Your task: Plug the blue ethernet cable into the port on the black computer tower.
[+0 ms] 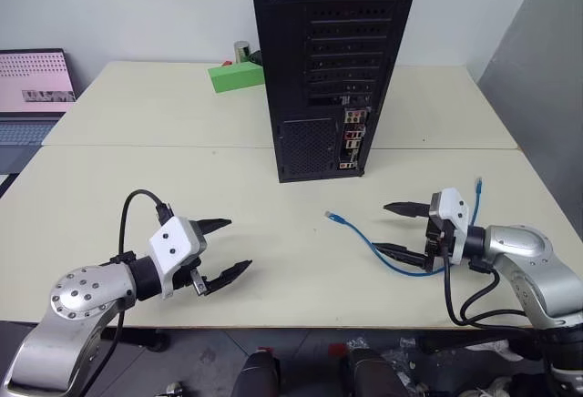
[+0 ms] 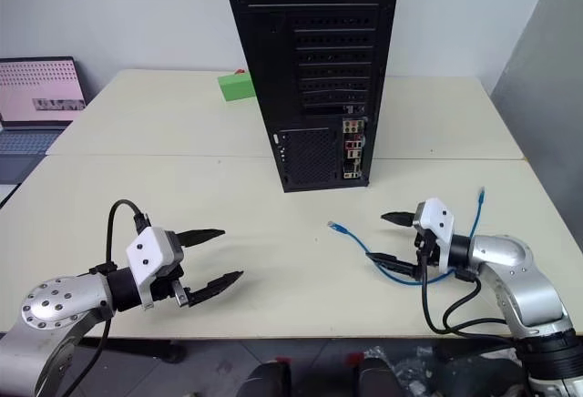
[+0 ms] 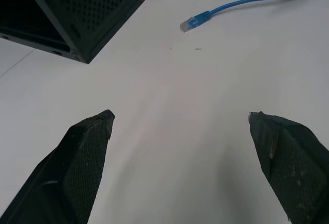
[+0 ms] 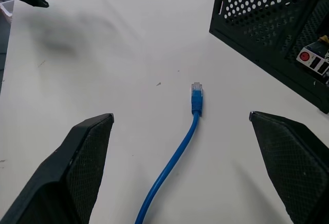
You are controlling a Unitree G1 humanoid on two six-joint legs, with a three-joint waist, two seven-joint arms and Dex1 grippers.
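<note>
Left pincer, right pincer wide apart (nothing held); blue ethernet cable on table.

The pale cream, matte table (two tops meeting at a seam) carries the tall black metal computer tower, standing upright near its middle. A flat green box lies behind it, and the thin blue ethernet cable curls loose in front, to the right.
</note>
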